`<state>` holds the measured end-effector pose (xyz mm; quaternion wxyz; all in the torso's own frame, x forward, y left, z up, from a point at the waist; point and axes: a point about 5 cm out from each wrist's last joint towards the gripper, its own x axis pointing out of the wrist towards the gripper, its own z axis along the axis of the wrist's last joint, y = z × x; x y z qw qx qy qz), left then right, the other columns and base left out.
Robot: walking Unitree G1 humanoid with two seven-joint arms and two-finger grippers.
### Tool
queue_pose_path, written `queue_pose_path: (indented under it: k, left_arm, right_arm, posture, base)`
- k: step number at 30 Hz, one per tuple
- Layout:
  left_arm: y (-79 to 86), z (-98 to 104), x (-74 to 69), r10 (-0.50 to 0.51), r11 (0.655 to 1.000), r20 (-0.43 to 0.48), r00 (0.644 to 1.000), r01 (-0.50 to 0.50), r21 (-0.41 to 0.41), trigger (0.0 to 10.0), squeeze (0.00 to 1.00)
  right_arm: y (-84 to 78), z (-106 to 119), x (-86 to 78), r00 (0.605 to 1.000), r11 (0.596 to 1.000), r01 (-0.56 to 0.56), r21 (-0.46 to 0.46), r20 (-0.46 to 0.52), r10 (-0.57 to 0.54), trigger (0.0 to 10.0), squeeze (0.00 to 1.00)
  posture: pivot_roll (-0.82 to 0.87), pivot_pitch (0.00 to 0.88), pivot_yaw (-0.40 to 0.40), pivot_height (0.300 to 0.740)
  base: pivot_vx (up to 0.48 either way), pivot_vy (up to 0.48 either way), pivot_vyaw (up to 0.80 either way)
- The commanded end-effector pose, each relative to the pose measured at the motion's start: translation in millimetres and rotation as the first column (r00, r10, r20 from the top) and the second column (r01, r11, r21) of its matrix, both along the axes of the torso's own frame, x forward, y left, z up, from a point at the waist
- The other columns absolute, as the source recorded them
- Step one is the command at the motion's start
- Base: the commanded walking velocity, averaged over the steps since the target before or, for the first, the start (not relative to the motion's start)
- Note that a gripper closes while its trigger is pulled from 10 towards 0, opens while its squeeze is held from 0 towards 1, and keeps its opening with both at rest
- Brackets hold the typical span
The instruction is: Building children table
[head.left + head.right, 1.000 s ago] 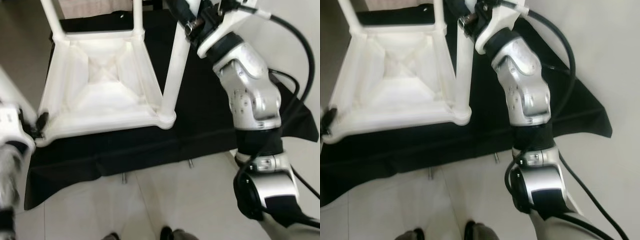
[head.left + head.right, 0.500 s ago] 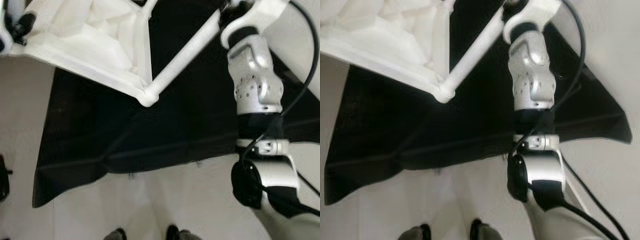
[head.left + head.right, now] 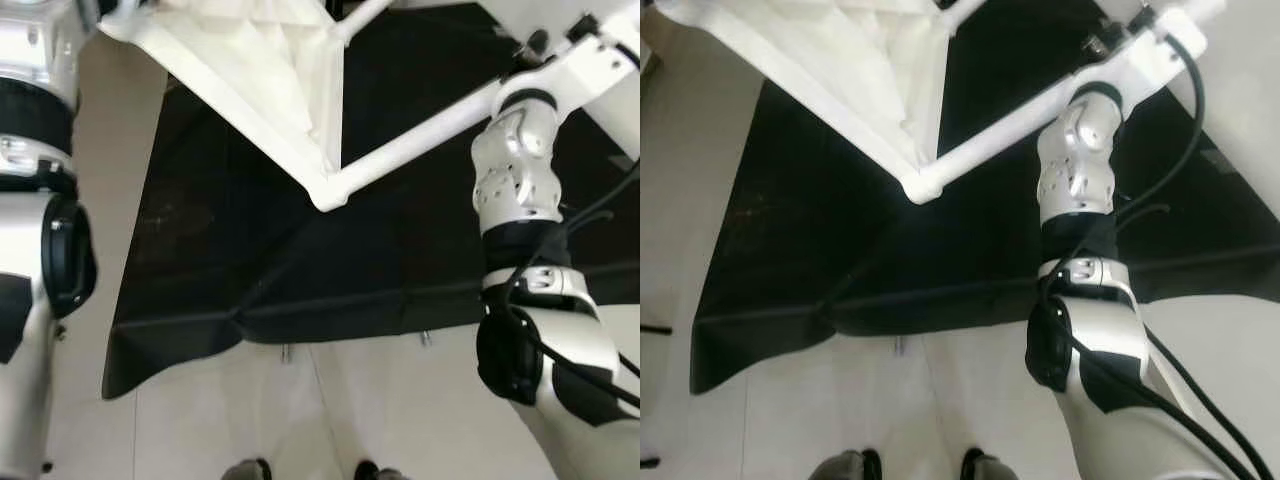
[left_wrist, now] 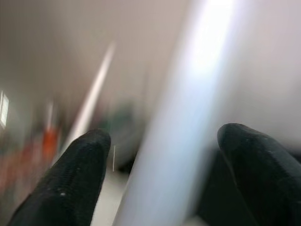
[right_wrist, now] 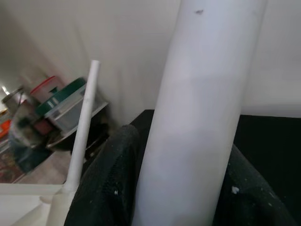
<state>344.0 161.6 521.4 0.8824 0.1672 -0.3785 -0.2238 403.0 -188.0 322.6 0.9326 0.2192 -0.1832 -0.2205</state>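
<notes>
**A:** Where is the white children's table (image 3: 262,85) at this moment?

**B:** It is tipped over the black cloth (image 3: 300,240) that covers a work table above the pale floor (image 3: 380,410). Its underside faces the camera, and one corner (image 3: 328,195) points down toward the middle of the cloth. From that corner a long white leg (image 3: 420,140) slants up and to the right.

**A:** And the right gripper?

**B:** The right gripper (image 5: 176,188) is clamped around that leg near its far right end. In the right wrist view the white tube runs straight between the two black fingers (image 5: 110,183), which press it on either side. The silver right arm (image 3: 515,180) stands on the right of the scene, with the leg crossing just behind its forearm.

**A:** What about the left side?

**B:** The left arm (image 3: 35,120) rises at the far left, beside the table's far left edge. In the left wrist view, which is blurred, a pale bar (image 4: 188,117) of the table passes between the fingers of the left gripper (image 4: 160,174), but I cannot tell whether they pinch it.

**A:** Anything else near?

**B:** Two dark shoe tips (image 3: 250,468) show at the near edge of the floor.
</notes>
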Motion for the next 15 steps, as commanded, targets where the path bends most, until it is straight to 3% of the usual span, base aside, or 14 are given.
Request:
queue_pose_path:
  k: [1,8,10,11,12,13,15]
  left_arm:
    - [6.8,15.2,-15.7,-0.027,0.999,0.089,0.996,0.029,-0.017,10.0,1.0]
    - [17.9,21.0,-25.3,-0.038,0.998,0.118,0.992,0.043,-0.038,10.0,1.0]
    - [18.8,20.9,-26.9,-0.041,0.998,0.12,0.992,0.045,-0.034,10.0,0.95]
    - [20.3,20.4,-28.8,-0.041,0.999,0.125,0.991,0.043,-0.02,10.0,0.15]
    - [21.5,19.0,-30.9,-0.046,0.999,0.125,0.991,0.047,-0.003,10.0,0.0]
    - [21.5,19.0,-30.9,-0.046,0.999,0.125,0.991,0.047,-0.003,10.0,0.0]
    - [25.4,14.5,-34.9,-0.063,0.998,0.118,0.991,0.062,0.009,10.0,0.0]
  right_arm:
    - [0.2,-191.1,-16.8,0.586,0.968,-0.166,-0.186,-0.808,-0.054,10.0,0.0]
    - [-7.8,-204.2,-23.4,0.53,0.974,-0.117,-0.194,-0.842,-0.103,10.0,0.0]
    - [-8.5,-206.5,-24.7,0.519,0.975,-0.115,-0.191,-0.848,-0.105,10.0,0.0]
    - [-9.2,-209.6,-26.4,0.502,0.974,-0.115,-0.196,-0.857,-0.113,10.0,0.0]
    - [-10.1,-214.4,-29.1,0.482,0.976,-0.113,-0.188,-0.869,-0.112,10.0,0.0]
    - [-10.1,-214.4,-29.1,0.482,0.976,-0.113,-0.188,-0.869,-0.112,10.0,0.0]
    - [-11.8,-225.3,-35.2,0.446,0.982,-0.101,-0.159,-0.89,-0.098,10.0,0.0]
  posture:
    - [0.07,0.205,0.057,0.74]
    - [0.08,0.207,0.042,0.74]
    - [0.08,0.209,0.033,0.74]
    - [0.08,0.209,0.033,0.74]
    - [0.08,0.211,0.028,0.74]
    - [0.08,0.211,0.028,0.74]
    - [0.09,0.214,0.023,0.74]
  base:
    - [0.0,0.0,0.0]
    - [0.0,0.0,0.0]
    - [0.0,0.0,0.0]
    - [0.0,0.0,0.0]
    - [0.0,0.0,0.0]
    - [0.0,0.0,0.0]
    - [0.0,0.0,0.0]
